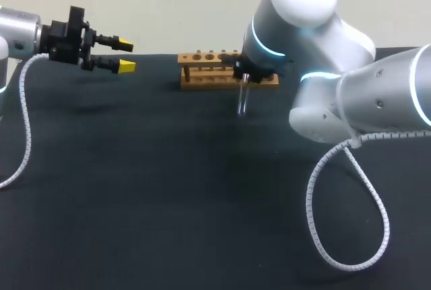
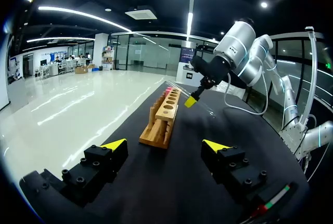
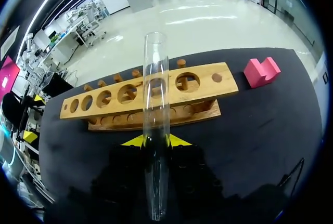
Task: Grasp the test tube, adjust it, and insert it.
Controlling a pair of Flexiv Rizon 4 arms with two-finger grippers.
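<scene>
A clear glass test tube (image 3: 156,115) is held between the yellow tips of my right gripper (image 3: 156,142), which is shut on it. The tube's open mouth points ahead over the wooden rack (image 3: 208,86); its rounded end lies back towards the wrist. In the head view the tube (image 1: 241,99) hangs from the right gripper (image 1: 244,76) just in front of the rack (image 1: 205,71). My left gripper (image 1: 125,56) is open and holds nothing, well to the left of the rack. In its own view the left gripper (image 2: 165,144) looks along the rack (image 2: 162,117).
A pink block (image 3: 261,71) lies on the black table cover beside the rack's end. A white coiled cable (image 1: 350,196) loops down from my right arm onto the table's right front. Another cable (image 1: 25,125) hangs from the left arm.
</scene>
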